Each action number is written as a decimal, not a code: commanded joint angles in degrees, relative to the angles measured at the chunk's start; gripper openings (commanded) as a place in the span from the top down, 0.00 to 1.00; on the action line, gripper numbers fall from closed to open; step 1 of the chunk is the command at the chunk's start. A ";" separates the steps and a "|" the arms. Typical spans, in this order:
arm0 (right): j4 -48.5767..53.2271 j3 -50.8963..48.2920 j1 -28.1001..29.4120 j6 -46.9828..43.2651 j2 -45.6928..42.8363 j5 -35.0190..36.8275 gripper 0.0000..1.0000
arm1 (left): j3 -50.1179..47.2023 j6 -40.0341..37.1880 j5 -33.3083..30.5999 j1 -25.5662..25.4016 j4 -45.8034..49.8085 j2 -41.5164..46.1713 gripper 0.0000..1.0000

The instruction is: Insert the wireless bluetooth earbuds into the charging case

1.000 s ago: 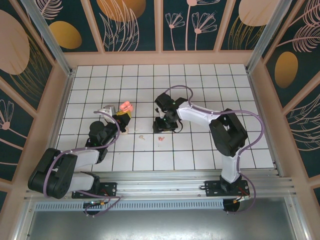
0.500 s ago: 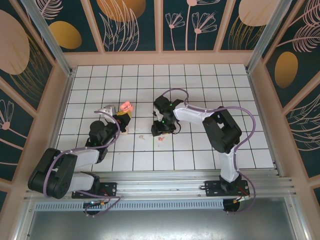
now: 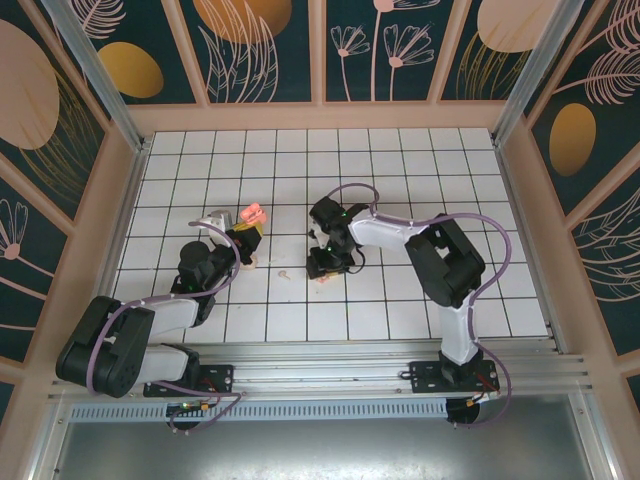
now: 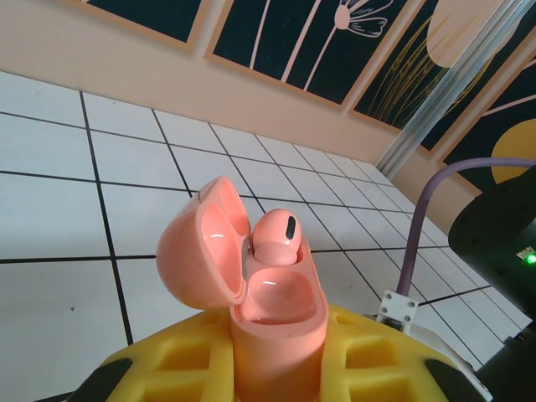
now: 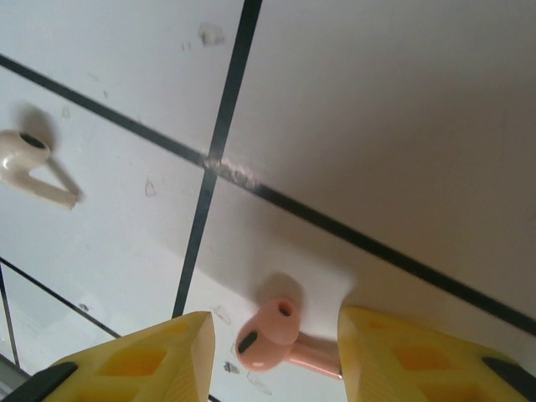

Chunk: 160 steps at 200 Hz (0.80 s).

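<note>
My left gripper (image 4: 278, 358) is shut on the salmon-pink charging case (image 4: 280, 314), which stands upright with its lid (image 4: 203, 243) swung open to the left. One pink earbud (image 4: 277, 238) sits in the far slot; the near slot is bare. From above, the case (image 3: 252, 212) shows at the tip of the left arm. My right gripper (image 5: 276, 339) is low over the tiles and open, its yellow fingers (image 5: 142, 360) on either side of a second pink earbud (image 5: 265, 339) lying on the floor. That earbud's stem touches the right finger; a gap stays on the left.
A cream-white earbud (image 5: 32, 166) lies on the tiles left of the right gripper, also seen from above as a pale bit (image 3: 283, 272) between the two arms. The white tiled floor (image 3: 400, 180) is walled by a wooden frame (image 3: 320, 115).
The right gripper has dropped toward the near edge onto the pink earbud on the floor, and its jaws have narrowed a little. The left arm and the case have not moved.
</note>
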<state>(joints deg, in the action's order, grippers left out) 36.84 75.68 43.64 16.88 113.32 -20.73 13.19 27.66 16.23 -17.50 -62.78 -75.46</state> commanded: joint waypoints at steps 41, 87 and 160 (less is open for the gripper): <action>3.07 -2.39 1.86 2.43 -2.96 -1.90 0.58 | 1.26 -1.24 1.31 0.44 -1.23 0.82 0.99; 4.38 0.14 2.33 5.45 -4.70 -0.29 0.58 | 1.31 -1.73 1.67 0.37 -0.63 0.85 0.99; 16.39 13.59 2.33 3.20 -1.98 9.28 0.53 | 2.31 -1.86 2.23 0.42 0.35 0.96 0.99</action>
<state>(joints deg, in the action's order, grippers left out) 45.91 83.77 45.65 21.67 110.76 -16.86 13.89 27.05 17.54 -17.50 -62.30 -75.35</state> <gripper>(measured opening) 0.463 0.178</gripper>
